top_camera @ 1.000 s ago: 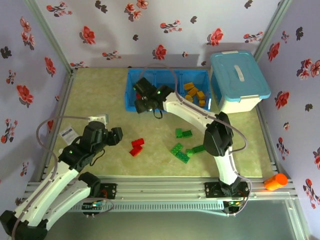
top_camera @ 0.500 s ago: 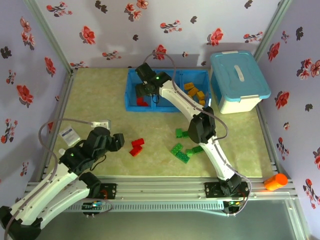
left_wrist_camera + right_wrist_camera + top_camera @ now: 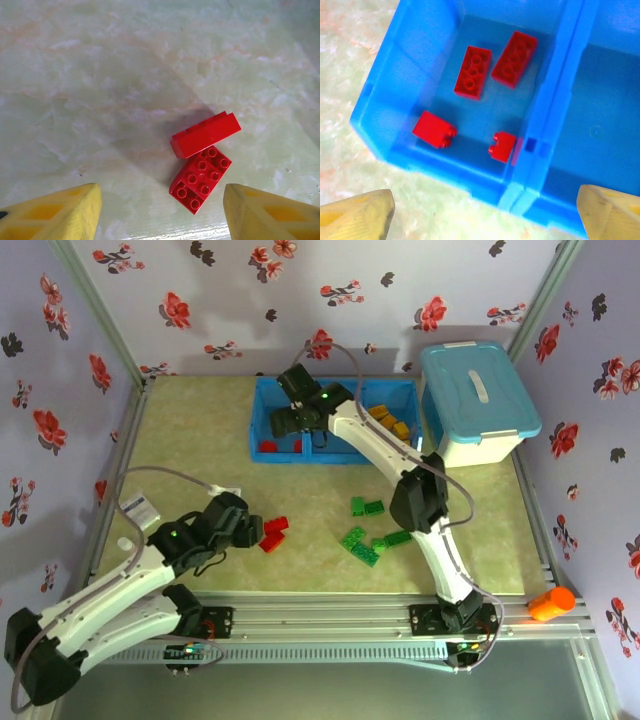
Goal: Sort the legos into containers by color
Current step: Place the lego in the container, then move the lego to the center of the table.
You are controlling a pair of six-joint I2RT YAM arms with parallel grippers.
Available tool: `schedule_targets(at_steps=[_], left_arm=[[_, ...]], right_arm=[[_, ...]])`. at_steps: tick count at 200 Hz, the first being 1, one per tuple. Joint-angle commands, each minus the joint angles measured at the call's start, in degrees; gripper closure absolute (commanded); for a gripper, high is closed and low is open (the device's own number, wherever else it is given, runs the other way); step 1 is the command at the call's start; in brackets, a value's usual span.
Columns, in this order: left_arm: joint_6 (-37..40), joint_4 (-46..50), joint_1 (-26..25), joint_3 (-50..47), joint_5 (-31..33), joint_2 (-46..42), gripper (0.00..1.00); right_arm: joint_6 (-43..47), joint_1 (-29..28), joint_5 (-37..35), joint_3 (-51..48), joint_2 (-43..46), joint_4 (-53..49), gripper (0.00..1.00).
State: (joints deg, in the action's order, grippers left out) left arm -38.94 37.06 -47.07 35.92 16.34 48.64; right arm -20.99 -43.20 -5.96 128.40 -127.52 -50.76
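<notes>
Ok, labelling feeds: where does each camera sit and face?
Top external: above, behind the bases, looking down on table, left arm, right arm.
Left wrist: on its arm, facing down at two red legos; left gripper shows.
Right wrist: likewise, over four red legos in the blue tray; right gripper shows.
Top and left wrist share that loose pair.
</notes>
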Motion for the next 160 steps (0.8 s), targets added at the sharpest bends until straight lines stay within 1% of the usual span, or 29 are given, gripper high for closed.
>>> schedule_targets(at_steps=[1, 32, 74, 125, 160], left_arm=[[-1.6, -2.0, -1.6, -0.5, 0.3, 3.0, 0.34], [-2.0, -5.1, -2.4, -1.0, -1.8, 8.6, 0.33], [-1.7, -6.8, -3.5, -0.5, -4.6, 17.3, 0.33], [-0.3, -8.1, -3.9, 0.9, -4.6, 24.4, 0.33], [-0.3, -10.7, -4.0, 1.7, -6.1, 28.8, 0.33]], right_arm=[[-0.2, -0.7, 1.0, -9.8, 10.5, 7.4, 0.06], [-1.4, -0.8, 1.3, -26.3, 21.5, 14.8, 0.06], [-3.6, -0.8, -0.5, -43.2, 32.2, 20.5, 0.06], [-7.4, -0.8, 0.1, -54.6, 37.3, 25.6, 0.06], [-8.7, -0.8, 0.5, -57.7, 38.0, 26.8, 0.06]])
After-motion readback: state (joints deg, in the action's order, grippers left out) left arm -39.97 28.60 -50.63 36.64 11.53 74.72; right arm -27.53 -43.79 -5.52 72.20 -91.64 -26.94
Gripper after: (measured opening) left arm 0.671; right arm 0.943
